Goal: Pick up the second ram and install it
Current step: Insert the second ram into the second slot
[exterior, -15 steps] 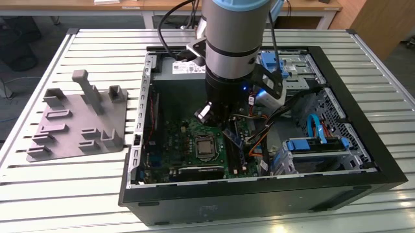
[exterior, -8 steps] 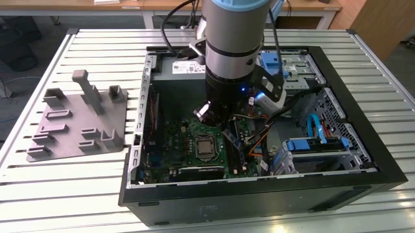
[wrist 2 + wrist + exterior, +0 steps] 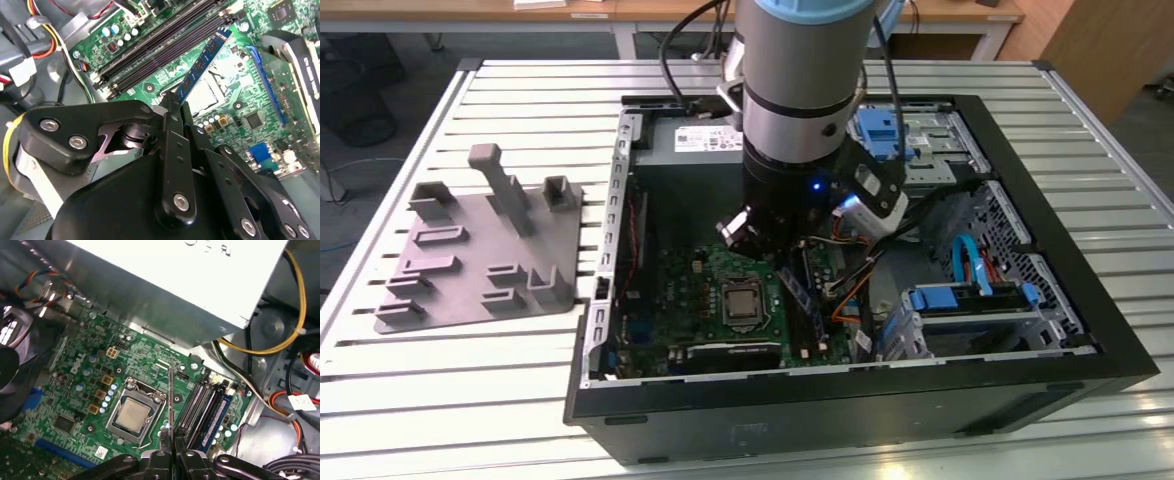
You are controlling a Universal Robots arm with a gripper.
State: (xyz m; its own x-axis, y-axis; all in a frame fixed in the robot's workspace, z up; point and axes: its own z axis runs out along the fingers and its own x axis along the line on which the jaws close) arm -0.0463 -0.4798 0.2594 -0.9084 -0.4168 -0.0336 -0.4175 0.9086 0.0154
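The second ram [image 3: 202,62] is a thin bluish-green stick with dark chips, and my gripper [image 3: 172,102] is shut on one end of it. It hangs above the motherboard, over the space between the CPU socket [image 3: 204,96] and the long black memory slots [image 3: 160,47], without touching a slot. In the first wrist view the second ram [image 3: 171,400] shows edge-on as a thin line rising from the gripper [image 3: 171,454], beside the slots [image 3: 200,402]. Another bluish stick [image 3: 218,416] sits seated in the outer slot. In the exterior view the gripper [image 3: 781,262] is low inside the open computer case [image 3: 854,400].
The silver power supply [image 3: 165,275] overhangs the board close to the slots. Yellow, red and black cables [image 3: 295,315] lie beside the slots. Blue drive brackets [image 3: 961,298] fill the case's side at the exterior view's right. A grey fixture plate [image 3: 480,250] lies on the slatted table outside the case.
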